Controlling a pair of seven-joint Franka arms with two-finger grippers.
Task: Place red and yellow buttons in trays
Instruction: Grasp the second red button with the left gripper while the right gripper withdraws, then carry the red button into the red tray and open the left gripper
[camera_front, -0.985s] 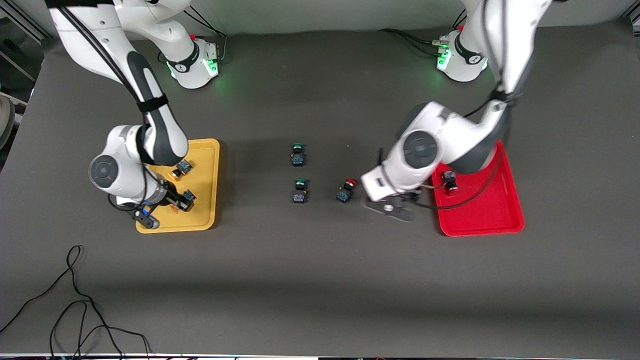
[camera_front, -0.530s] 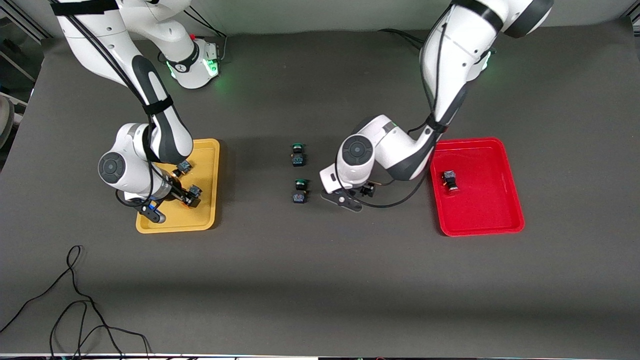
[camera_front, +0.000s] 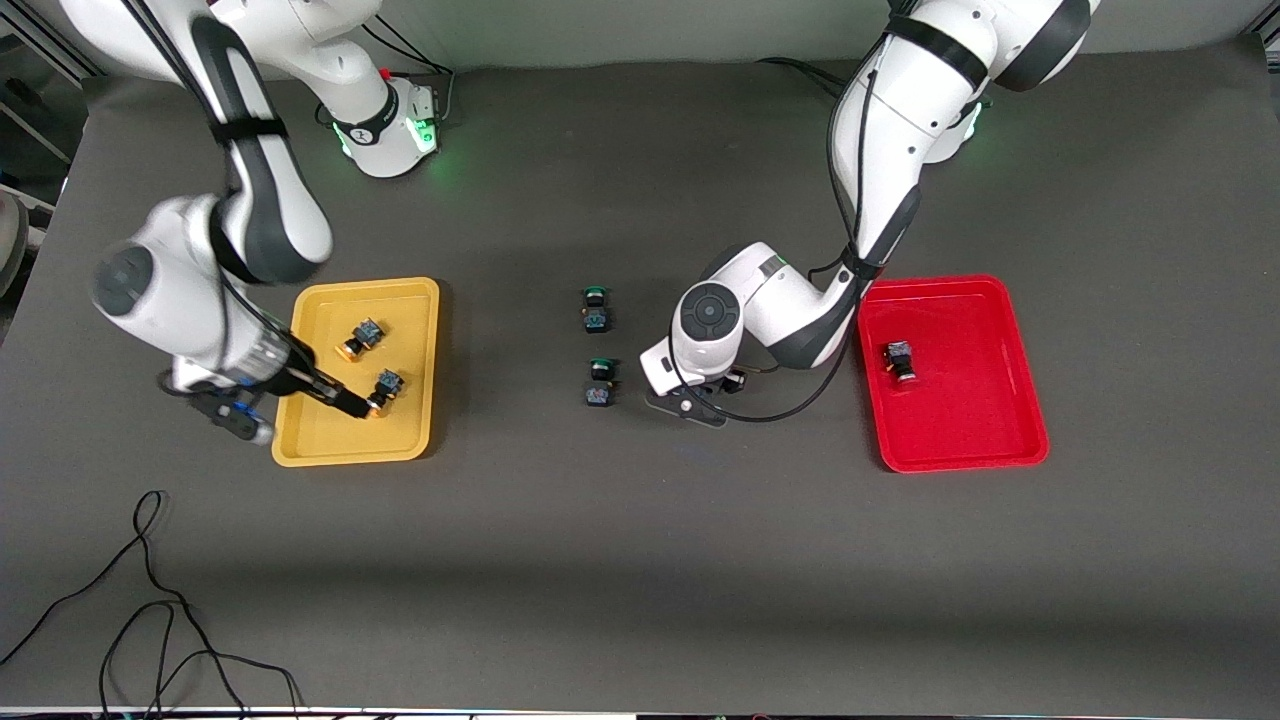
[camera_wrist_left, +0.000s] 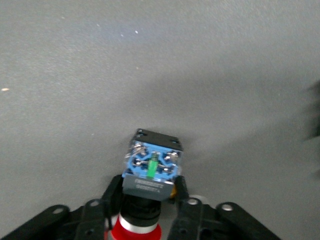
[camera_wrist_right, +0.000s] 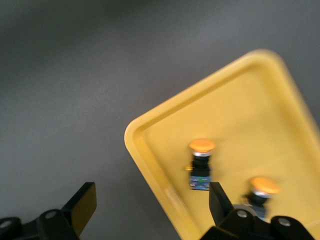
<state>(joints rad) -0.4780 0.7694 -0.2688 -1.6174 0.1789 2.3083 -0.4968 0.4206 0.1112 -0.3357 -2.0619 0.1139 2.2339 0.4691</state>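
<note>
The yellow tray (camera_front: 315, 440) holds two yellow buttons (camera_front: 360, 338) (camera_front: 384, 388), also in the right wrist view (camera_wrist_right: 201, 165) (camera_wrist_right: 263, 189). My right gripper (camera_front: 350, 405) (camera_wrist_right: 150, 205) is open and empty above the tray's rim (camera_wrist_right: 150, 165), beside the nearer button. The red tray (camera_front: 960, 440) holds one red button (camera_front: 900, 360). My left gripper (camera_front: 700, 392) (camera_wrist_left: 147, 200) is down on the table, closing on the other red button (camera_wrist_left: 150, 172), which lies on its side between the fingers (camera_wrist_left: 112, 192). The left hand hides that button in the front view.
Two green-capped switches (camera_front: 596, 308) (camera_front: 600, 382) lie on the dark table (camera_front: 640, 520) between the trays, the nearer one close beside my left hand. A black cable (camera_front: 150, 620) lies near the front corner at the right arm's end.
My left gripper moved from beside the red tray onto the red button and is closing around it. My right gripper let go of the nearer yellow button and lifted back toward its own end.
</note>
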